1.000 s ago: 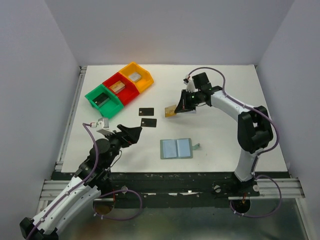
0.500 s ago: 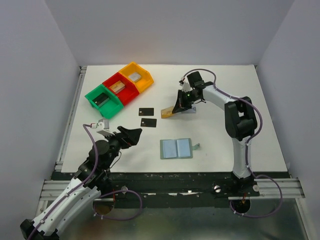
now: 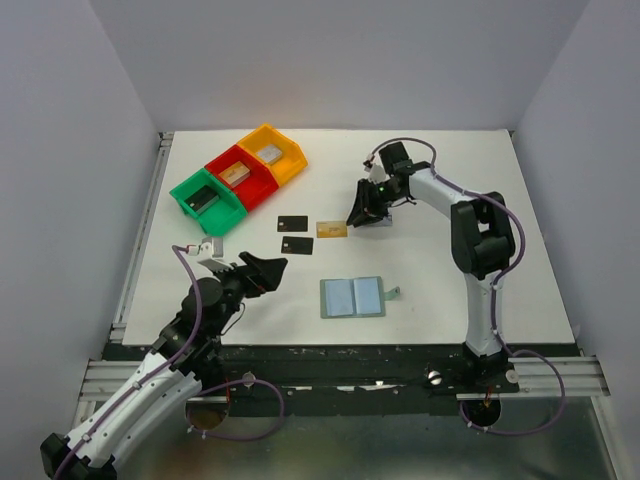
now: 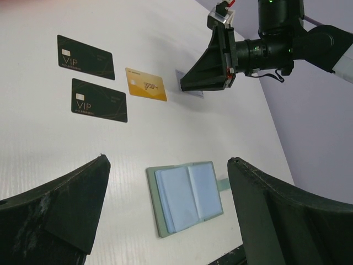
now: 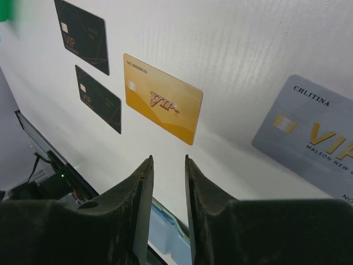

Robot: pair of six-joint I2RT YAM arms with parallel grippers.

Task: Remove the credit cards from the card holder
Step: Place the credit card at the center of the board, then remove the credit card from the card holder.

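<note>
On the table (image 3: 450, 290), my left fingers (image 4: 60, 204) hang spread wide near the open card holder (image 3: 352, 297), while my right fingers (image 5: 135, 215), barely parted and empty, have just laid the gold card (image 3: 332, 229) flat beside two black cards (image 3: 292, 222), so I judge another card is out.

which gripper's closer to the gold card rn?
Right. The right gripper hangs just beside the gold card, on its right side, not touching it. The left gripper is well off toward the near left, open, holding nothing.
</note>
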